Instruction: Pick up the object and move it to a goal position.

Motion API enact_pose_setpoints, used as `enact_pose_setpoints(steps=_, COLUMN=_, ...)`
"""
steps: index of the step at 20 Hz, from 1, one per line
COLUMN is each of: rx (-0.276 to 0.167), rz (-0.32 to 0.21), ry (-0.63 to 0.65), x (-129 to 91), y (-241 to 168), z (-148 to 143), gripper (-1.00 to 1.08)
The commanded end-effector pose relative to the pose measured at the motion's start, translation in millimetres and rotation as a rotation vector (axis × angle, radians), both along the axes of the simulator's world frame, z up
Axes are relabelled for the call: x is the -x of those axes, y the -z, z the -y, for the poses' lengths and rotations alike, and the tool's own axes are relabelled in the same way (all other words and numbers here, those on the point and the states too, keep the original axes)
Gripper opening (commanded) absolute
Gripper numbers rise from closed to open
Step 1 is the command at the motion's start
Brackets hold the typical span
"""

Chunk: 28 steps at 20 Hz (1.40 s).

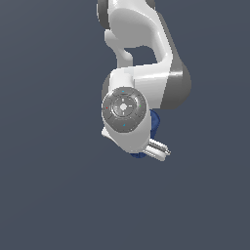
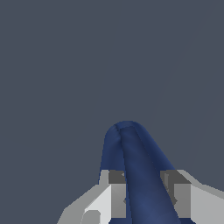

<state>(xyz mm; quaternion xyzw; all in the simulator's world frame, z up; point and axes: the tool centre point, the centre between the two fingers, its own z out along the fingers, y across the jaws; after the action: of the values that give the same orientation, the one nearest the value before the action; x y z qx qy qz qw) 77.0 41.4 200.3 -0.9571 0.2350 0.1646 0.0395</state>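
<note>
The cup [image 2: 135, 166] is dark blue and smooth, with a broad raised handle running lengthwise along it and a rounded end farthest from the wrist camera. Its handle sits between the two fingers [image 2: 114, 192] of the gripper [image 2: 146, 194], which close on its sides and hold it, one pale finger on each flank.

In the exterior view the arm [image 1: 141, 58] hangs down from the top edge and its round grey wrist joint covers nearly all of the cup; only two blue slivers show, one on the exterior view's right of the wrist [image 1: 155, 122] and one below it beside the fingertips. Rim and base cannot be told apart there.

In the wrist view, the cup's long axis runs straight out from the gripper, away from the camera. Its nearer end is cut off by the picture edge. Around it is only plain grey-blue background.
</note>
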Motion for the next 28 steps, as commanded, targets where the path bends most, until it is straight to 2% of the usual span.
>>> enact_pose_setpoints(steps=1, rx=0.000, rz=0.003, ry=0.000, x=4, y=-10, z=2, gripper=-1.00)
enact_pose_setpoints(steps=8, rx=-0.001, rz=0.004, ry=0.001, x=25, y=-49, z=15, gripper=-1.00)
enact_pose_setpoints(steps=21, rx=-0.001, rz=0.003, ry=0.001, x=88, y=-165, z=52, gripper=-1.00)
enact_pose_setpoints(steps=28, rx=-0.001, rz=0.003, ry=0.001, x=114, y=-218, z=69, gripper=-1.00)
